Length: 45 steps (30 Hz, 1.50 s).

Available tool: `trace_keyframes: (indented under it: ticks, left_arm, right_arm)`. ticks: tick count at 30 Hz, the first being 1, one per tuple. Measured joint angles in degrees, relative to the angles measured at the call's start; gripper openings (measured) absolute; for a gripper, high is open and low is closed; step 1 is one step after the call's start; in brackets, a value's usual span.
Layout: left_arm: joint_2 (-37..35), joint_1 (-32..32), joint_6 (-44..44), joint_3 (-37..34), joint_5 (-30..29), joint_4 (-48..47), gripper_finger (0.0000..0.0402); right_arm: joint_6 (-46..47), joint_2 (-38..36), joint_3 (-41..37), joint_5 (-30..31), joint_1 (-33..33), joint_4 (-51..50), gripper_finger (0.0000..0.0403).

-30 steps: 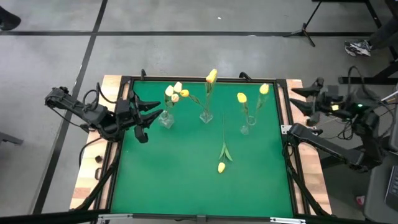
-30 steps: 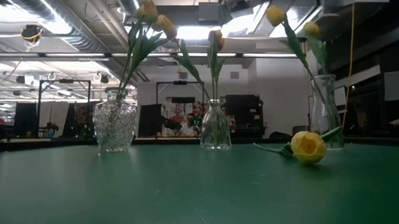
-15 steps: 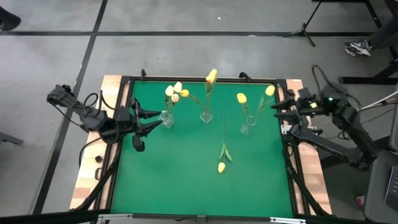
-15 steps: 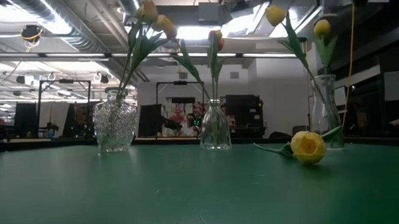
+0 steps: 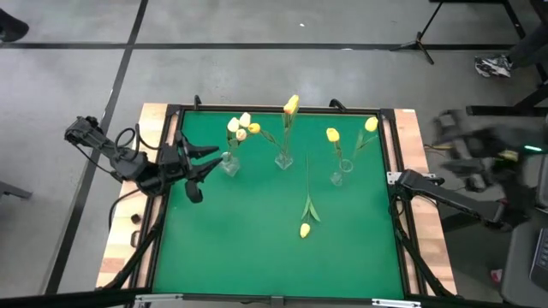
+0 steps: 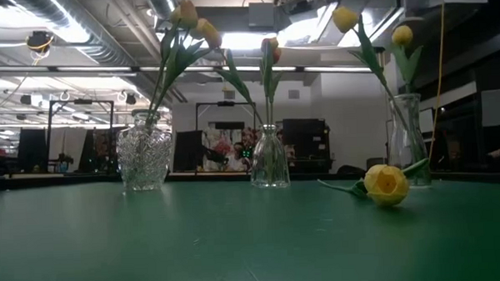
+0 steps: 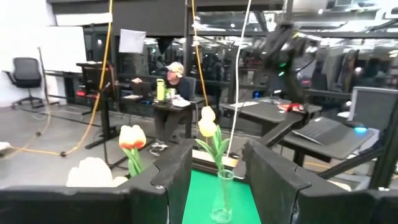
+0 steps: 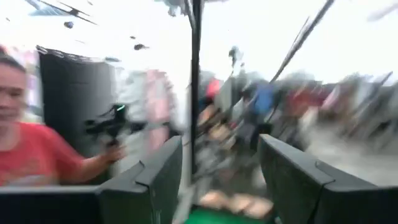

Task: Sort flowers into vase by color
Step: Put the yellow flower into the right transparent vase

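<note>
Three glass vases stand in a row on the green mat. The left vase (image 5: pixel 229 163) holds white tulips (image 5: pixel 242 127). A yellow-orange tulip (image 5: pixel 291 104) is in the middle vase (image 5: pixel 283 160), and the right vase (image 5: pixel 338 176) carries two yellow tulips (image 5: pixel 332 134). One yellow tulip (image 5: pixel 305 230) lies flat on the mat, head toward the near edge (image 6: pixel 387 184). My left gripper (image 5: pixel 203 162) is open, just left of the left vase, touching nothing. My right gripper (image 8: pixel 217 180) is open and empty, off the table's right side, blurred.
A black frame (image 5: pixel 274 109) borders the green mat (image 5: pixel 240 239), with wooden table edges outside it. The mat's near half holds only the lying tulip. A person sits at a desk (image 7: pixel 169 74) in the room behind, and another person (image 8: pixel 31 143) shows in the right wrist view.
My right gripper reached in from the right to the right vase's outer tulip, then pulled back fast past the table's right edge. That tulip's head now sits a little farther right than before. The other flowers and vases stayed put.
</note>
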Motion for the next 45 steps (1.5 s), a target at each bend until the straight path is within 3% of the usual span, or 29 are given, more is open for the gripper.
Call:
trace_keyframes:
  ticks: [2, 7, 11, 14, 17, 21, 27, 30, 39, 43, 45]
  left_arm:
    - [0.0, 0.02, 1.12, 0.0, -0.56, 0.02, 0.0145]
    - [0.0, 0.02, 1.83, 0.0, -1.79, 0.04, 0.0145]
    - [0.0, 0.02, 2.27, 0.0, -1.88, 0.07, 0.0145]
    - [0.0, 0.07, 3.68, 0.0, -2.9, 0.04, 0.0145]
    - [0.0, 0.09, 4.14, 0.0, -5.5, 0.04, 0.0145]
    - [0.0, 0.09, 4.34, 0.02, -7.6, 0.01, 0.0145]
    - [0.0, 0.08, 5.25, 0.02, -7.8, 0.0, 0.0145]
    - [0.0, 0.09, 5.72, 0.02, -7.86, -0.02, 0.0145]
    - [0.0, 0.07, 5.76, 0.02, -7.95, -0.01, 0.0145]
    - [0.0, 0.09, 5.8, 0.02, -11.9, 0.0, 0.0145]
    - [0.0, 0.09, 5.8, 0.02, -13.85, 0.0, 0.0145]
  right_arm:
    - [-7.43, -0.81, 7.36, 6.71, 0.0, -6.0, 0.0211]
    - [-26.02, -1.0, 26.22, 33.47, -0.66, -31.28, 0.0211]
    - [-28.59, -0.82, 31.22, 45.69, -5.16, -42.1, 0.0211]
    - [-31.35, -0.46, 29.59, 48.08, -10.07, -45.97, 0.0211]
    - [-33.05, 0.9, 25.36, 39.39, -16.12, -44.98, 0.0211]
    - [-32.44, 3.53, 19.18, 19.73, -25.27, -40.59, 0.0211]
    - [-21.32, 4.75, 10.18, -11.39, -38.25, -29.0, 0.0211]
    - [-12.56, 4.51, 7.76, -22.45, -41.46, -23.04, 0.0211]
    - [-10.04, 2.72, 1.58, -22.41, -42.45, -23.38, 0.0211]
    - [-3.43, 0.07, -1.13, -30.15, -41.63, -24.0, 0.0211]
    - [-1.48, -1.29, -1.32, -30.0, -37.16, -24.5, 0.0211]
